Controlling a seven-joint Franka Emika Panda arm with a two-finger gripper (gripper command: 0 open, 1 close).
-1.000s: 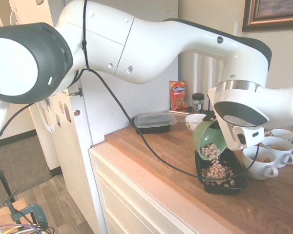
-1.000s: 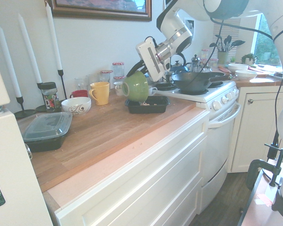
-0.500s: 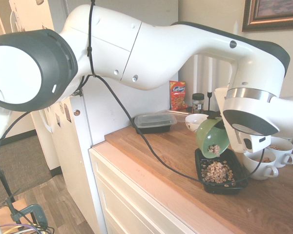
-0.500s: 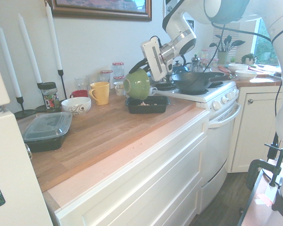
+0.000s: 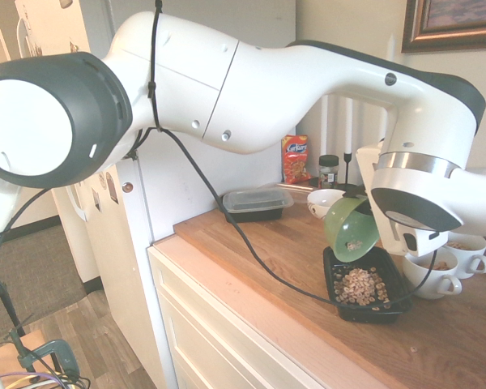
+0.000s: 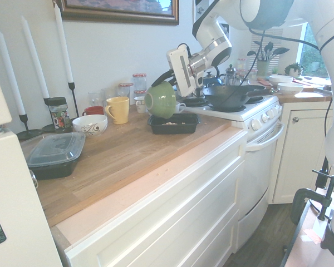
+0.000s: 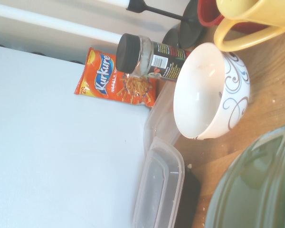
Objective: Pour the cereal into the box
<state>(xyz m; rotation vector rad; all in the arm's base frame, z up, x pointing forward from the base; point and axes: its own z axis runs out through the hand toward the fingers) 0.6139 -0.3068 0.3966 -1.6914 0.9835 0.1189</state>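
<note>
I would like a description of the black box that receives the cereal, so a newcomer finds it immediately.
On the wooden counter, go to the end beside the stove. There, under the tilted green bowl, sits the black box. Unlike the lidded black container, it is open and has cereal inside.

White rounded arm, black joint caps, silver wrist ring, dark looping cable
</note>
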